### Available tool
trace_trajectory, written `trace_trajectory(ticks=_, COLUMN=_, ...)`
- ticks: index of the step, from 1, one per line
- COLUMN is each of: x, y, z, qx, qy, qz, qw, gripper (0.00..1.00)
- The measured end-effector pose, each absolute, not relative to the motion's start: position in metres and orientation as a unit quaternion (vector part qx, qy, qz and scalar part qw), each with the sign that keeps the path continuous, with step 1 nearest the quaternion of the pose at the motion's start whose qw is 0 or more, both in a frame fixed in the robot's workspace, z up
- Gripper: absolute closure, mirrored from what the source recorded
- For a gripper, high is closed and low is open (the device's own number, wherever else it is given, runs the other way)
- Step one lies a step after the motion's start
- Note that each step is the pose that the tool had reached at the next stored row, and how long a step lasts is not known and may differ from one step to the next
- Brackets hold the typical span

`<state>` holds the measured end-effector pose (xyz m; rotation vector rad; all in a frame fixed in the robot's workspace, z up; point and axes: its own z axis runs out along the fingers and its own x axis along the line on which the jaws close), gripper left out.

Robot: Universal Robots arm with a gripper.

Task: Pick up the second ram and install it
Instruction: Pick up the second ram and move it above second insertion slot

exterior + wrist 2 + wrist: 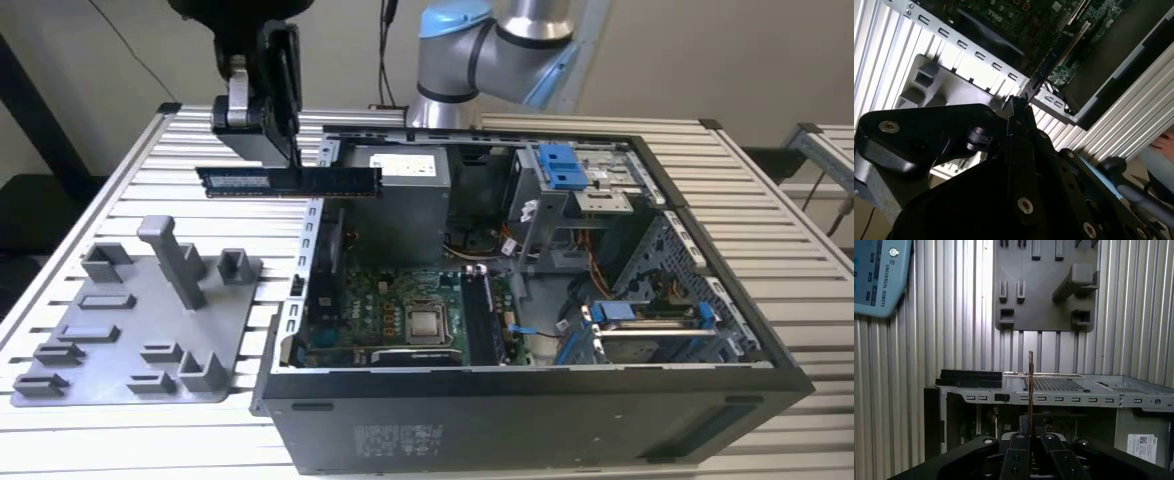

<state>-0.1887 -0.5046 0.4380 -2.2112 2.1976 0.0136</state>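
One open case (534, 425) lies on its side on the slatted table (747, 170), board up, probably so its slots can be reached from above; in the exterior view the grey tray (120, 345) sits beside it at 8 o'clock. At 10 o'clock the gripper (280, 155) is clamped on the ram (340, 181), held level and on edge in the air over the case wall, touching neither case nor tray.

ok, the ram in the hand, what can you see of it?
The second ram is a long, thin, flat dark stick with a pale label. It hangs level in the air, gripped from above by the hand, over the gap between the grey holder tray and the open computer case. Nothing else touches it.
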Motion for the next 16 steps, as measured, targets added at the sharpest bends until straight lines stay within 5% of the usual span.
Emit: trace_trajectory(ticks=16, x=-0.142, y=-0.505, z=0.438, qx=-0.709, qy=0.705, qz=0.004, qw=0.012, gripper=0.86)
